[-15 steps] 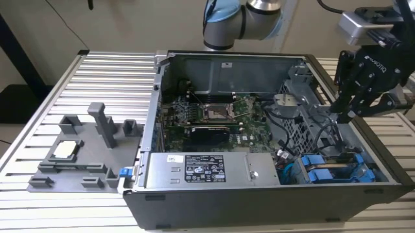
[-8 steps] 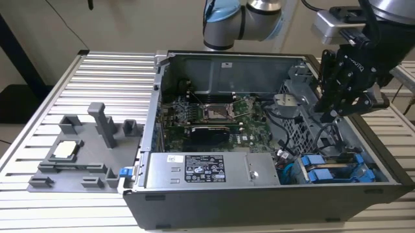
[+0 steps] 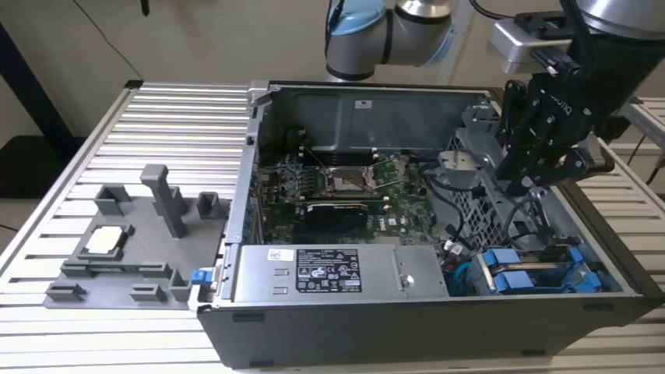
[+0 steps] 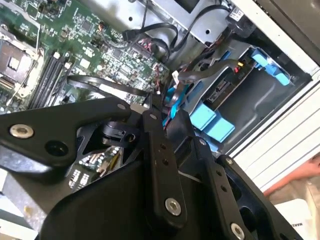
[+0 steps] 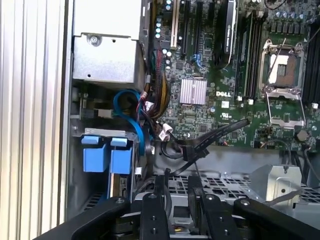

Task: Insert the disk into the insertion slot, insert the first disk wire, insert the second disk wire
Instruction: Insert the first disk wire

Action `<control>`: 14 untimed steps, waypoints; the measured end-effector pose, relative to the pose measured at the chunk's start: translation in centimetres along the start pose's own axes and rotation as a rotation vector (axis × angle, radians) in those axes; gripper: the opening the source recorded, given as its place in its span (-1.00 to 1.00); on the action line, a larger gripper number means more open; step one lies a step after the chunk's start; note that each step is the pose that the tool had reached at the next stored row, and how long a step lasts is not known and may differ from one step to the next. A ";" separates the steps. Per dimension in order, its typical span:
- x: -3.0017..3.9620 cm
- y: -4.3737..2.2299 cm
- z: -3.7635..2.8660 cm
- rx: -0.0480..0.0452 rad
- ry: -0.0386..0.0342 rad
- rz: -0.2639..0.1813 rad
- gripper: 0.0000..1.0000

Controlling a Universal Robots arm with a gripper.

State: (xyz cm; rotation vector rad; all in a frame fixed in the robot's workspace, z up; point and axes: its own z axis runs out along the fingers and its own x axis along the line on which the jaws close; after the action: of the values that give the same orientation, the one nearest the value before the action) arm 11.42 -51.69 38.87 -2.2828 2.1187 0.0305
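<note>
The disk (image 5: pixel 120 160) in its blue frame looks seated in the insertion slot (image 5: pixel 76 165) of the grey cage, so the work in hand appears to be the first wire. The fingers (image 5: pixel 152 215) stand a little apart. Nothing shows pinched between them; only a thin dark wire runs through the gap. Just beyond their tips lies a black wire (image 5: pixel 215 135) whose plug (image 5: pixel 170 148) rests on the cage top, with a blue wire (image 5: pixel 132 107) looping close by.

The disk sits lower than the fingers and off to one side, apart from them and not touching, as the exterior view also shows.

To do this step well, I judge the plug should be gripped squarely and close to its end. It should be lined up flat with the disk's socket and pushed straight, with the loose loops kept clear of the fingers.
</note>
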 end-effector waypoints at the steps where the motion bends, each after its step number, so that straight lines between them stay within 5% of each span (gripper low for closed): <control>1: -0.07 0.11 0.03 0.0031 0.0021 -0.003 -0.34; 7: -1.00 1.98 0.47 0.0484 0.0097 -0.004 -0.34; 10: -1.62 2.51 0.66 0.0626 0.0261 -0.005 -0.34; 14: -2.23 3.31 0.87 0.0755 0.0567 -0.007 -0.34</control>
State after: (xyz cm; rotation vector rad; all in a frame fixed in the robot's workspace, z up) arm 7.95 -49.69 38.05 -2.2752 2.0993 -0.1137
